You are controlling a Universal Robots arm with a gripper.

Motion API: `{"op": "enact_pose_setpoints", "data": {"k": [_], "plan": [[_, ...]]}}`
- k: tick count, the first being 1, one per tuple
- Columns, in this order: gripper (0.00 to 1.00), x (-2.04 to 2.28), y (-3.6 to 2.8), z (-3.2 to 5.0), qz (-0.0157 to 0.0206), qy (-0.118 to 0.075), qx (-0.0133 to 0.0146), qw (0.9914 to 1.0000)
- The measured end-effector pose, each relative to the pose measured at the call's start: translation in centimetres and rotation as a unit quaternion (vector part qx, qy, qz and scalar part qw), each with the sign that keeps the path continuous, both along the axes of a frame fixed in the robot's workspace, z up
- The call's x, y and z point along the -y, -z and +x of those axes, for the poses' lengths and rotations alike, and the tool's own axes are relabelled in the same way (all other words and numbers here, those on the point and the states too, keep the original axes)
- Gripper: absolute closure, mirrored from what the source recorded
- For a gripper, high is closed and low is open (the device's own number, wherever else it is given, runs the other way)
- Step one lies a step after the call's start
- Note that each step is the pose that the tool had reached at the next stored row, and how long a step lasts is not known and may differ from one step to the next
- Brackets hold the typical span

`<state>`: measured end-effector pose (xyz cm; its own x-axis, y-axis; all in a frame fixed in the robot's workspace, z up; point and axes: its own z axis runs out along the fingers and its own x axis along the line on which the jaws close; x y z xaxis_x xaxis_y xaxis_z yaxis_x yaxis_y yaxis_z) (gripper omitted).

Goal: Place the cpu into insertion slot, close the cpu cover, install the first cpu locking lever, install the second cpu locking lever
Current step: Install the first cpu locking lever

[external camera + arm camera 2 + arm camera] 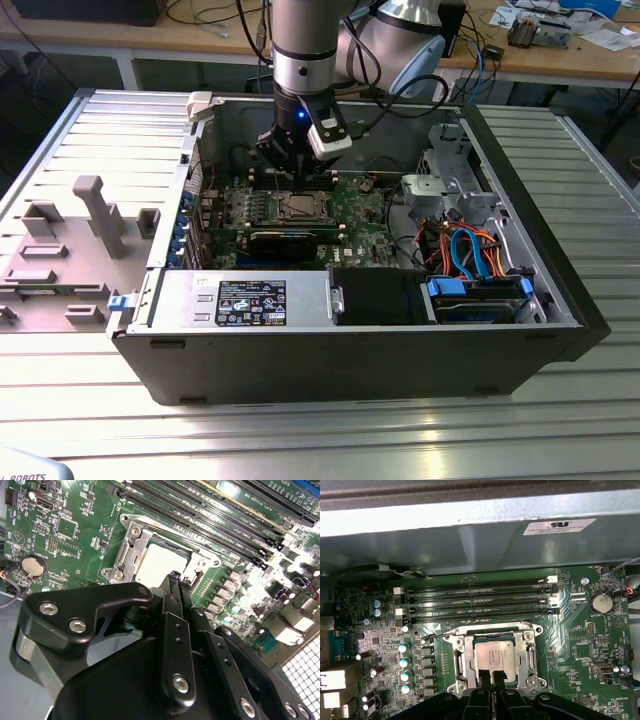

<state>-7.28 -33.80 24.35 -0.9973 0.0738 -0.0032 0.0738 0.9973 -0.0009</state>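
Gripper (491, 677) fingertips (485, 676) are nearly closed at the near edge of the cpu cover (459, 656). Cover lies closed over the cpu (494, 656), seated in the insertion slot on the green motherboard (570, 630).

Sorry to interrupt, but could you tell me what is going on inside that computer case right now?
A single robot arm is reaching down into an open computer case and working at the processor socket on the green motherboard. The cpu already sits in the insertion slot, and the cpu cover lies down around it, framing its metal top. The gripper has its jaws drawn nearly together at the edge of the cpu and cover.
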Motion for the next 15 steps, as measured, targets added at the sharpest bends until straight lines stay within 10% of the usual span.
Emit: {"op": "enact_pose_setpoints", "data": {"k": [15], "plan": [[0.84,0.00,0.00,0.00,0.0000,-0.010,0.0000,0.99995]]}}
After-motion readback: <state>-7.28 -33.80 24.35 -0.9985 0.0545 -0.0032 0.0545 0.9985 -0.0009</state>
